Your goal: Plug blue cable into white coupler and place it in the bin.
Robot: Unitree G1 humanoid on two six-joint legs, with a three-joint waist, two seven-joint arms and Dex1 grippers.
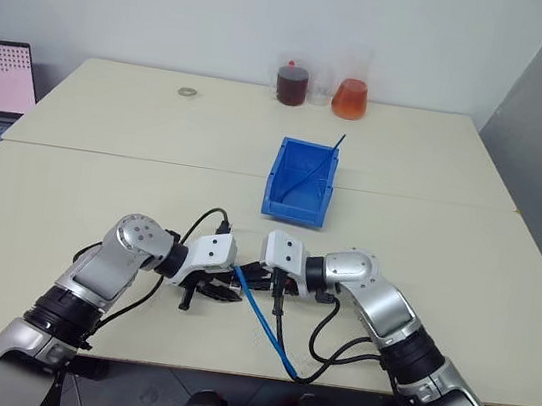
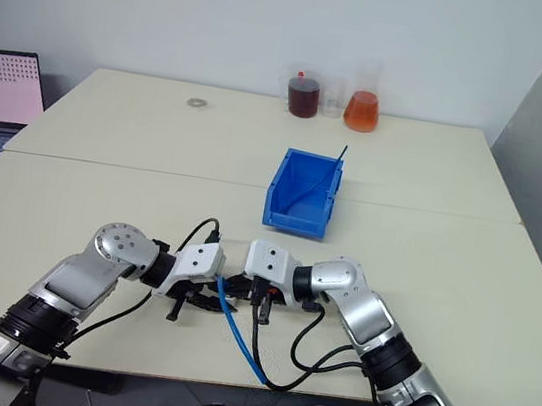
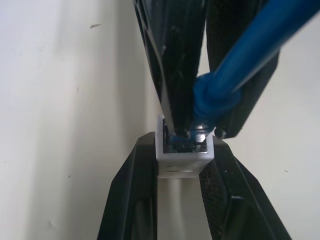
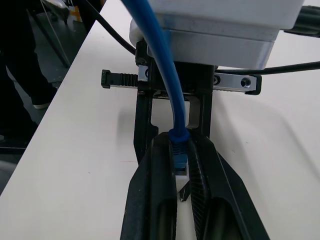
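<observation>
**A:** so where's everything at? The two grippers meet nose to nose low over the front of the desk (image 1: 101, 189). The left gripper (image 3: 182, 167) has its fingers clamped on the white coupler (image 3: 183, 156), socket facing the other hand.

**B:** yep, and the right gripper (image 4: 182, 172) has its fingers closed on the plug end of the blue cable (image 1: 260, 318). In the left wrist view the plug tip sits right at the coupler's opening, maybe partly in, can't tell if it's seated.

**A:** which way does the cable run?

**B:** plug end points toward the left hand, roughly along the line between the two grippers. From the plug the cord bends away and trails diagonally to the near desk edge, toward the robot's right.

**A:** and the bin (image 1: 279, 179)?

**B:** further back on the desk, mid-table, long axis running away from the robot, a thin blue strand (image 1: 330, 156) leaning inside it. No readable writing on anything.
</observation>
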